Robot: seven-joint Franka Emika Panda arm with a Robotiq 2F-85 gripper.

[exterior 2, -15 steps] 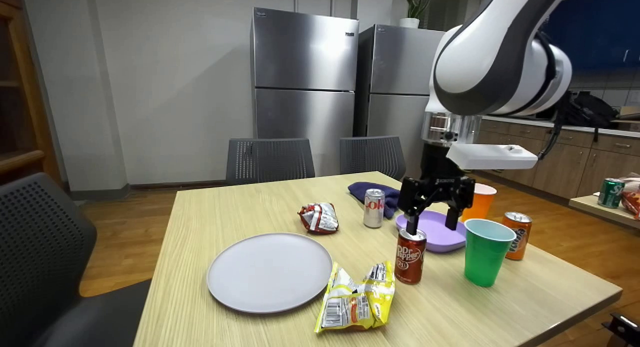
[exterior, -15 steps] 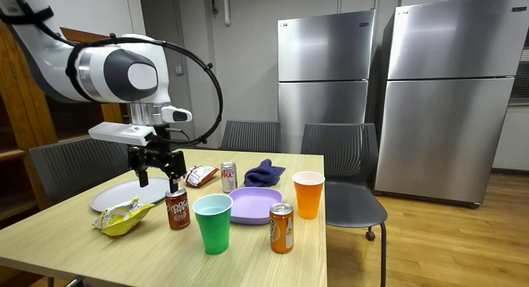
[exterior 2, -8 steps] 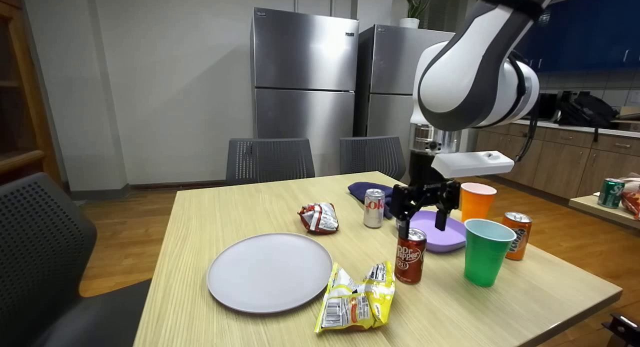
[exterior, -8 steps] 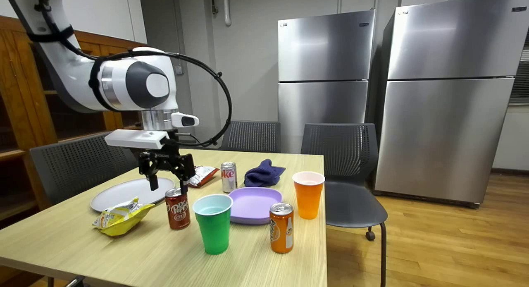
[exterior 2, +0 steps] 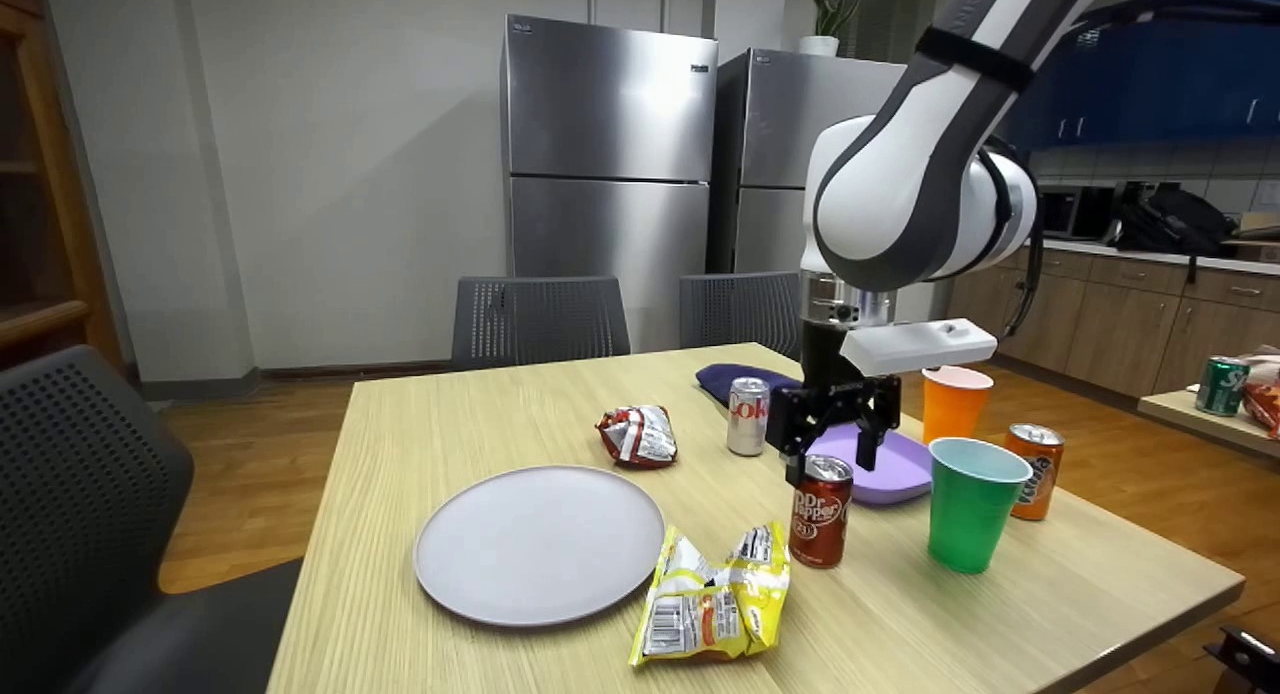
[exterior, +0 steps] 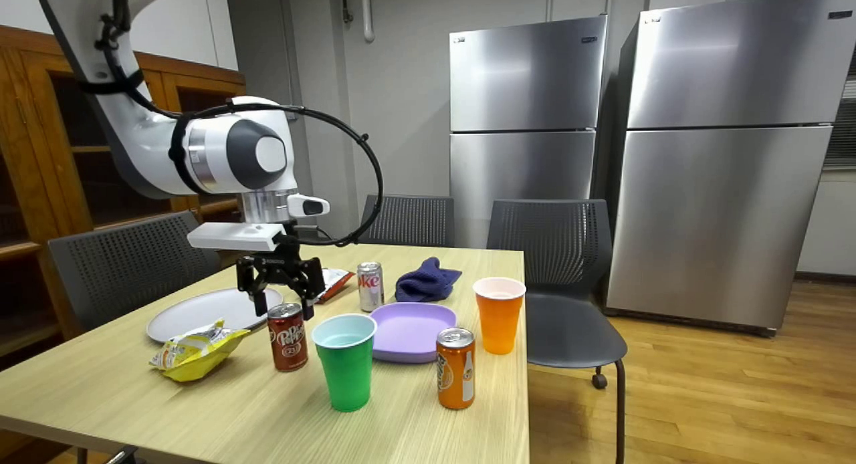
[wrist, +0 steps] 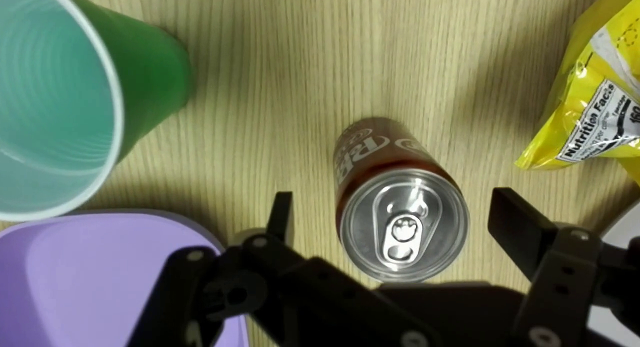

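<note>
- One black hand is spread wide and holds nothing.
- Since a second ago it has come down and across, and its fingers now flank the top of a dark red Dr Pepper can.
- From the wrist, gaps show on both sides of the can.
- The can stands upright on the wooden surface, unmoved, like the green cup and yellow snack bag near it.

A kitchen, with two steel refrigerators, blue wall cabinets and a drawered counter.
</note>
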